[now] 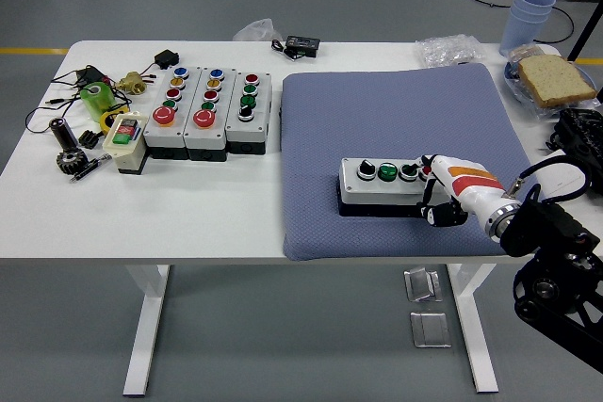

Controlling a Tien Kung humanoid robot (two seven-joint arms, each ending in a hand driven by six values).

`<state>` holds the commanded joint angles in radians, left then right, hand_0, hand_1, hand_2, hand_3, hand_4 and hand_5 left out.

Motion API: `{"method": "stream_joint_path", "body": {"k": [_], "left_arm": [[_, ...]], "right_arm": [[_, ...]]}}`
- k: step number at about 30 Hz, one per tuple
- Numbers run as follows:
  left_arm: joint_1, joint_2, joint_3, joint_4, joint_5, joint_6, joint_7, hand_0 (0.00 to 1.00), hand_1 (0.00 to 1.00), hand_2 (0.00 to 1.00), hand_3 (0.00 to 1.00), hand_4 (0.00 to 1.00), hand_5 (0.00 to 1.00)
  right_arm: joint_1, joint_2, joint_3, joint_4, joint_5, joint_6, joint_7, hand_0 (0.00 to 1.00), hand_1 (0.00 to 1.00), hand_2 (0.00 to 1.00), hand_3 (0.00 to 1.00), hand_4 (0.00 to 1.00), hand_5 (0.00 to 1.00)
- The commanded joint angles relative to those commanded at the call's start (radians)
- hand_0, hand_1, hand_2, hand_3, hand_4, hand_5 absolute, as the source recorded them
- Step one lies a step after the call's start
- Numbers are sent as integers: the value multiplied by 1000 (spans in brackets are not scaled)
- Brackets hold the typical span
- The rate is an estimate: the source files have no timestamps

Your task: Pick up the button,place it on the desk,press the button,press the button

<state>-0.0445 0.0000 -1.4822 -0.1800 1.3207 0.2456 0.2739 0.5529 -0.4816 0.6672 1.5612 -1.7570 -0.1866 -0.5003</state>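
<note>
A grey button box (375, 182) with a black knob, a green button and a second green button lies on the blue mat (386, 110), near its front edge. My right hand (439, 195), white with orange stripes, comes in from the lower right. Its fingers are curled around the box's right end, with the index finger on top and the thumb by the front face. The right end of the box is hidden by the hand. The box rests flat on the mat. The left arm does not show.
Three larger button boxes (207, 112) stand side by side on the table's left half, with a small switch box (123, 136), green tape (94, 98) and cables beside them. Blue cups (529, 14), bread (556, 78) and a plastic bag (448, 48) sit at the back right.
</note>
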Motion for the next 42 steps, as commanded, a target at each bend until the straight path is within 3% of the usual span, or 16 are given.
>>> {"method": "stream_joint_path", "body": {"k": [4, 6, 7, 10, 12, 13, 18, 19, 22, 24, 25, 30, 42], "left_arm": [[0, 0, -1, 0, 5, -1, 0, 540, 420, 422, 418, 254, 459], [0, 0, -1, 0, 7, -2, 0, 540, 420, 422, 418, 254, 459], [0, 0, -2, 0, 7, -2, 0, 541, 418, 421, 417, 258, 458], [-1, 0, -3, 0, 8, -1, 0, 541, 418, 421, 417, 258, 458], [0, 0, -3, 0, 6, -1, -1, 541, 418, 421, 417, 258, 458], [0, 0, -3, 0, 5, -1, -1, 540, 419, 422, 417, 255, 459], [0, 0, -6, 0, 10, -1, 1, 540, 419, 422, 417, 255, 459], [1, 0, -5, 0, 12, -2, 2, 540, 418, 422, 417, 255, 458], [2, 0, -8, 0, 21, -2, 2, 540, 418, 422, 417, 255, 458], [3, 0, -10, 0, 23, -2, 3, 540, 418, 422, 417, 255, 458], [3, 0, -11, 0, 24, -2, 3, 540, 418, 421, 417, 258, 456], [3, 0, -14, 0, 29, -2, 3, 540, 418, 421, 417, 258, 456], [3, 0, -22, 0, 56, -5, 7, 541, 419, 422, 418, 258, 452]], "right_arm": [[-7, -10, 77, 43, -1, -23, 18, 138, 2, 194, 694, 512, 2], [-20, -12, 119, 48, 32, -60, 46, 138, 2, 194, 694, 512, 2], [-34, -11, 147, 44, 67, -93, 78, 323, 117, 312, 736, 746, 2], [-59, -9, 195, 38, 151, -164, 138, 323, 117, 312, 736, 746, 2], [-97, -4, 261, 30, 242, -231, 229, 323, 117, 312, 736, 746, 2], [-101, -3, 276, 29, 281, -238, 268, 538, 518, 599, 826, 646, 42], [-155, 16, 412, 9, 489, -154, 476, 538, 518, 599, 826, 646, 42], [-171, 19, 440, -3, 534, -134, 521, 744, 721, 772, 828, 739, 238], [-208, 23, 488, -24, 664, -112, 608, 744, 721, 772, 828, 739, 238], [-231, 24, 510, -30, 748, -93, 619, 744, 721, 772, 828, 739, 238], [-244, 26, 523, -33, 787, -83, 620, 788, 772, 811, 822, 785, 419], [-306, 32, 575, -33, 1002, -47, 614, 788, 772, 811, 822, 785, 419], [-460, 41, 672, 46, 1502, -10, 551, 784, 772, 796, 790, 781, 448]]}}
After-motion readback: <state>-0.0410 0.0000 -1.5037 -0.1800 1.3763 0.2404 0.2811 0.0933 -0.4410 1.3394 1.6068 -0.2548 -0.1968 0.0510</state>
